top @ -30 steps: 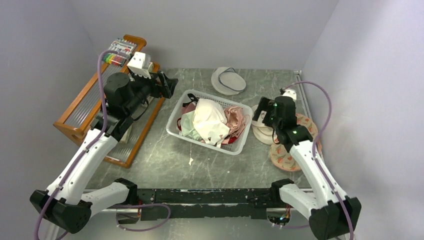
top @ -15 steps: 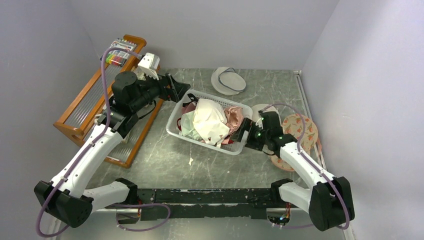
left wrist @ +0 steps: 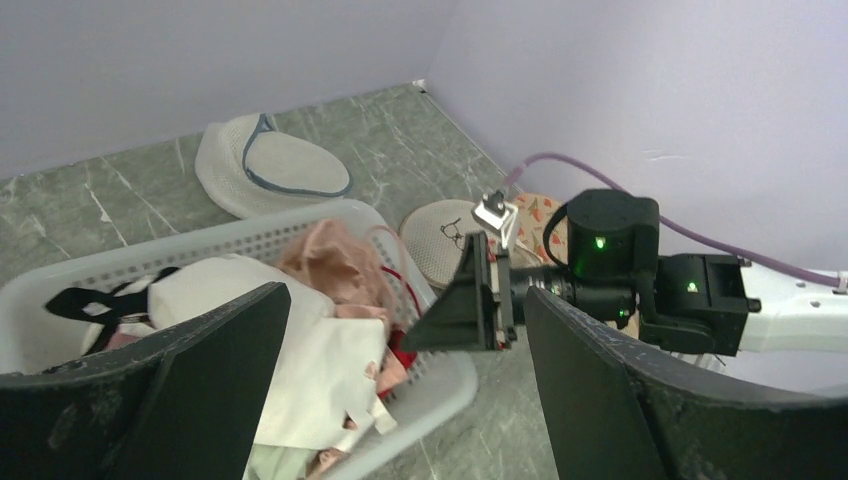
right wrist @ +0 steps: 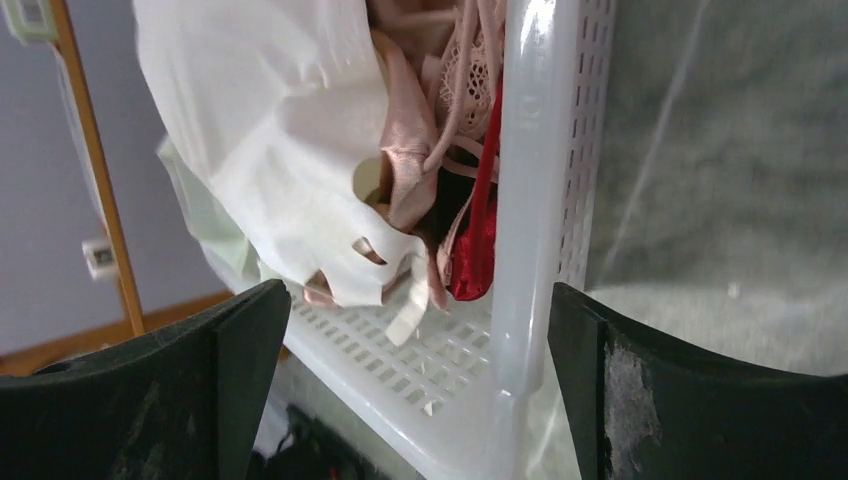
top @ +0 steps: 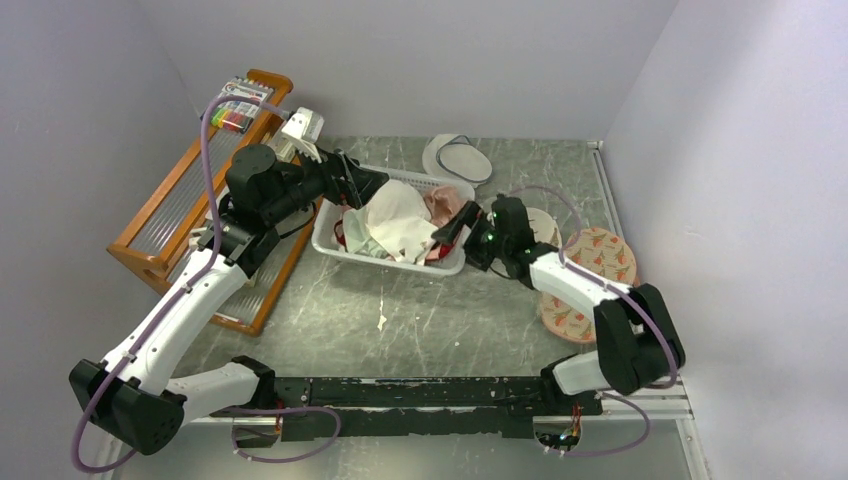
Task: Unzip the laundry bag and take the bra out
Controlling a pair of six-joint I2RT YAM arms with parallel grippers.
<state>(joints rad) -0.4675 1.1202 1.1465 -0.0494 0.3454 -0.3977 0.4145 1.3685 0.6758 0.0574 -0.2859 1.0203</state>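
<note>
Wide open, empty: left pincer (top: 362,187), right pincer (top: 452,228), flanking basket (top: 390,262); laundry bag (top: 603,247) well right.

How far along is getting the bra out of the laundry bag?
Done: unclear. The laundry bag lies spread as two flowered rounds at the right, zip not visible. In hand: nothing held; the left gripper and right gripper are open at the basket, the right one astride its rim. Left: a black strap in the basket may be the bra's; otherwise removal remains.

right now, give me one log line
left gripper: open, basket left end | right gripper: open, basket right end | laundry bag: right of basket, untouched
</note>
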